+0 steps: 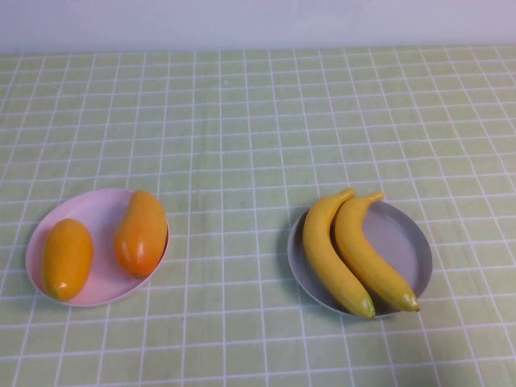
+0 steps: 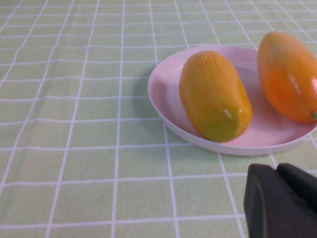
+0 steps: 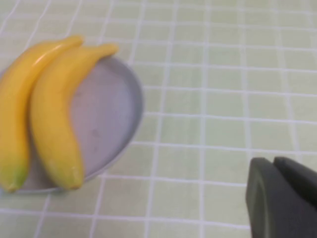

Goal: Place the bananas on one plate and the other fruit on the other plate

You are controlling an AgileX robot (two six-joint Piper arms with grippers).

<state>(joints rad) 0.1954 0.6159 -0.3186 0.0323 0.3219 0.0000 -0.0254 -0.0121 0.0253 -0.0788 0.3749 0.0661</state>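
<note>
Both hands cropped; redder fruit [image 2: 290, 74] cut off.

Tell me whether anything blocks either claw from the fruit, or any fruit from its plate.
Nothing visible does. Both bananas already lie on the grey plate, both mango-like fruits on the pink plate. The left claw sits shut near the pink plate, the right claw shut beside the grey plate, only bare tablecloth between.

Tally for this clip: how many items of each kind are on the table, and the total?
Bananas: 2, one beside the other, both on the grey-blue plate
Mango-like fruits: 2, yellow-orange and redder orange, both on the pink plate
Plates: 2
Total: 6
</note>
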